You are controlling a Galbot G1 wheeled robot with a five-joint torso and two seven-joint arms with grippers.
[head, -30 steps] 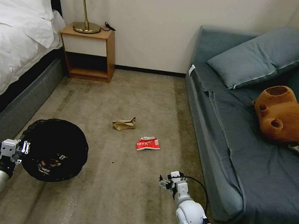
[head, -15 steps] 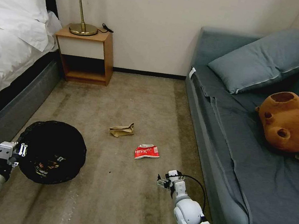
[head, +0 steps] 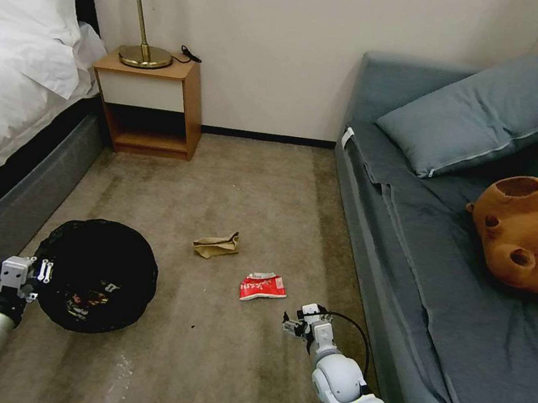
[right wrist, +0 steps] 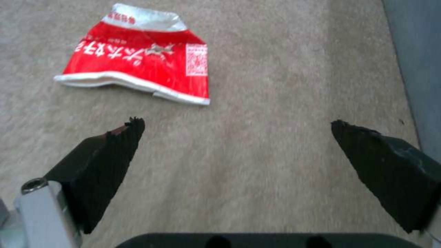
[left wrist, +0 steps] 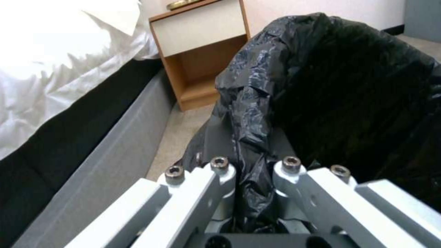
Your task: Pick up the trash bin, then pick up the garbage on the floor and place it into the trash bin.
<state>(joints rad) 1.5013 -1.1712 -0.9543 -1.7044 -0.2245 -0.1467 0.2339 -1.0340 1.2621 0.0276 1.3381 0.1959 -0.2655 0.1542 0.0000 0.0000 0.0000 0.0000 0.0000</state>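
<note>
The trash bin (head: pixel 96 273), round and black with a wrinkled liner, is at the lower left in the head view. My left gripper (head: pixel 41 271) is shut on its near rim; the left wrist view has the liner (left wrist: pixel 250 137) pinched between the fingers. Some litter (head: pixel 87 300) lies inside. On the carpet lie two pieces of garbage: a red-and-white packet (head: pixel 263 287) and a tan paper bag (head: pixel 216 245). My right gripper (head: pixel 297 322) hovers open just short of the packet (right wrist: pixel 142 65), which lies slightly to its left, with nothing between its fingers (right wrist: pixel 105 155).
A bed (head: pixel 4 121) runs along the left, with a nightstand (head: pixel 145 105) and lamp at the back wall. A blue-grey sofa (head: pixel 449 255) with a pillow and a brown plush toy (head: pixel 527 233) lines the right. Open carpet lies between them.
The whole head view has shifted as the robot moved forward. The red packet and paper bag now sit closer to my right gripper. Both arms hold the same pose.
</note>
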